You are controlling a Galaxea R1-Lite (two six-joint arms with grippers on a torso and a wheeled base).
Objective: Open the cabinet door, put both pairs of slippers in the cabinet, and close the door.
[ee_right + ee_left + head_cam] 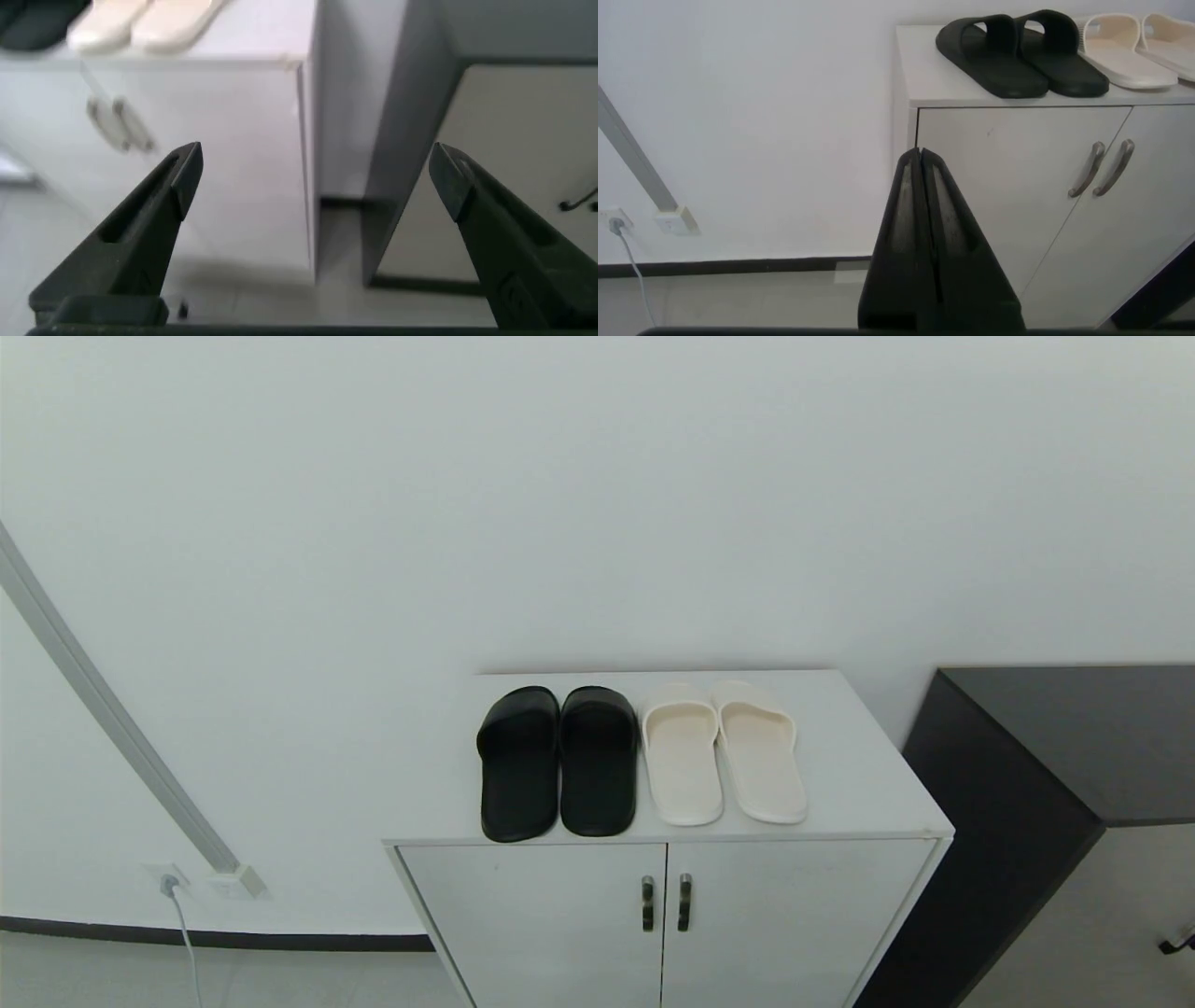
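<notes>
A white cabinet (pixel 840 784) stands against the wall with both doors shut; two metal handles (pixel 665 902) meet at the middle seam. On its top lie a black pair of slippers (pixel 558 761) and, to their right, a cream pair of slippers (pixel 724 751), toes to the wall. My left gripper (pixel 920 154) is shut with nothing in it, low and to the left of the cabinet (pixel 1008 196), with the black slippers (pixel 1022 54) above. My right gripper (pixel 313 173) is open and empty, off the cabinet's right corner (pixel 301 65), handles (pixel 120 126) to one side.
A black desk (pixel 1055 775) stands close on the cabinet's right, leaving a narrow gap. A wall socket with a cable (pixel 173 887) and a slanted cable duct (pixel 103 709) lie to the left. Bare floor runs in front of the cabinet.
</notes>
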